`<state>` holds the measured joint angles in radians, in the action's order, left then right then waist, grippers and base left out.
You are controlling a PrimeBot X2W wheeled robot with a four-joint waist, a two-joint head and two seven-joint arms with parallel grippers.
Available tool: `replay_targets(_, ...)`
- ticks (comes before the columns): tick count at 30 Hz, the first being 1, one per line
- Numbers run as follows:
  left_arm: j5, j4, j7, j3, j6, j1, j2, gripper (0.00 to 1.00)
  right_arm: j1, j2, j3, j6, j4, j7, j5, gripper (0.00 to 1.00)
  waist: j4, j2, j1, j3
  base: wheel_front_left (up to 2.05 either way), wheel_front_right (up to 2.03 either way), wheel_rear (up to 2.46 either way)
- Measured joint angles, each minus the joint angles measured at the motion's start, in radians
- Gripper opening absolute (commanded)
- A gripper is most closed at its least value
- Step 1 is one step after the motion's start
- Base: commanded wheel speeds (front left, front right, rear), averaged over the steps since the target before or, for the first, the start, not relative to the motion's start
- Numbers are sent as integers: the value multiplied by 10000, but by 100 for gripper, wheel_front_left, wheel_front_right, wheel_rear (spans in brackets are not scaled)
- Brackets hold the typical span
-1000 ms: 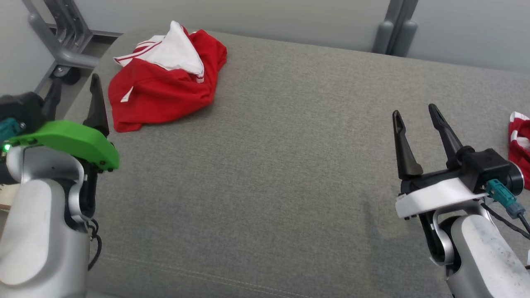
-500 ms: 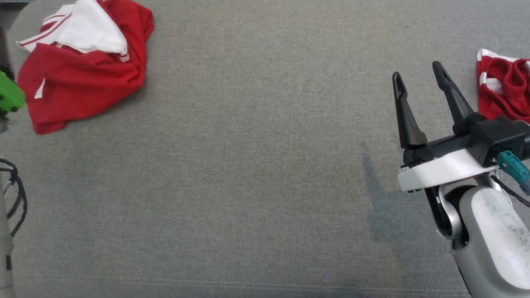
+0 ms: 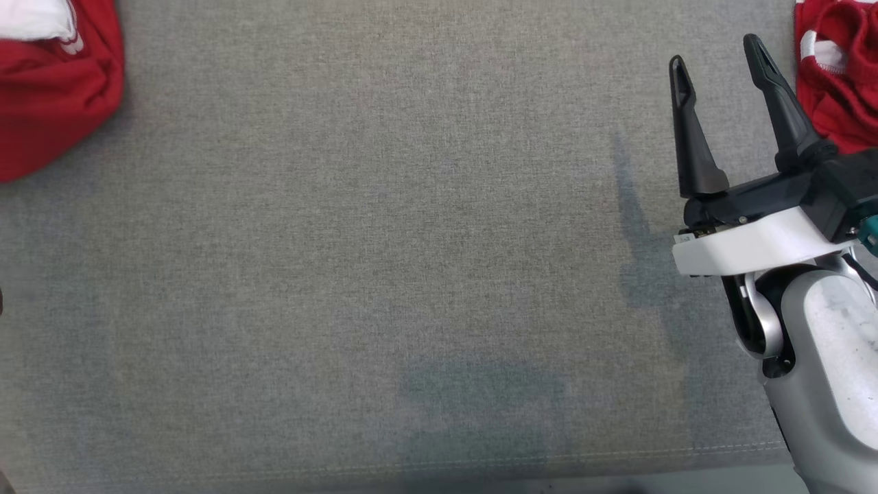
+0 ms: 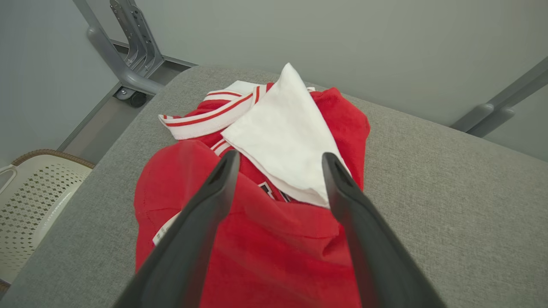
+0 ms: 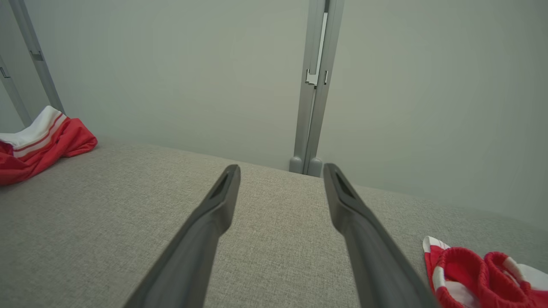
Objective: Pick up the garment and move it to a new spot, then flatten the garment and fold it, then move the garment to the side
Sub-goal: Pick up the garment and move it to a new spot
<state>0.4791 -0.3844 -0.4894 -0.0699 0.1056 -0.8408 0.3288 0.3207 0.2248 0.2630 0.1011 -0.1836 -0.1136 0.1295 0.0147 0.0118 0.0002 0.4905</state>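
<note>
Left wrist view catches a basket [image 4: 34, 201] near the garment [image 4: 274, 239].

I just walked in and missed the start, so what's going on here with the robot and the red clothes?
A two-armed robot is working at a grey cushioned surface. Its left gripper, open, is aimed at a crumpled red and white garment near the surface's corner; nothing is gripped yet. The right gripper hangs open over bare fabric, beside a smaller red and white piece.
</note>
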Motion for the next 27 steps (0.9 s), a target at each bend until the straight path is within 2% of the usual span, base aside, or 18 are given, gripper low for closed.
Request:
replay_targets(7,-113,-848,-217,107,2,-153,-4,100,126,65,-54,-38,86,-4,-71,100,104,0,0,688,0,0,0)
replay_targets(16,-249,-1523,-217,35,15,-162,0,100,291,58,15,-117,194,-12,-71,100,79,0,-1,882,0,0,0)
replay_targets(17,-249,-1567,-213,15,17,-166,0,68,303,59,13,-117,211,-12,-73,100,80,0,-1,890,0,0,0)
replay_targets(18,-270,-1572,-178,10,17,-173,4,68,312,59,13,-117,232,-12,-73,100,81,0,0,894,0,0,0)
replay_targets(19,-313,-1572,-59,10,17,-193,8,39,331,59,12,-117,263,-13,-73,100,81,0,0,896,0,0,0)
replay_targets(20,-370,-1572,90,10,17,-228,8,0,367,59,2,-117,307,-27,-73,100,79,0,-1,893,0,0,0)
replay_targets(27,-537,-1662,1058,-13,17,-462,-19,0,415,-12,4,-117,654,-286,-71,100,46,0,-1,690,0,0,0)
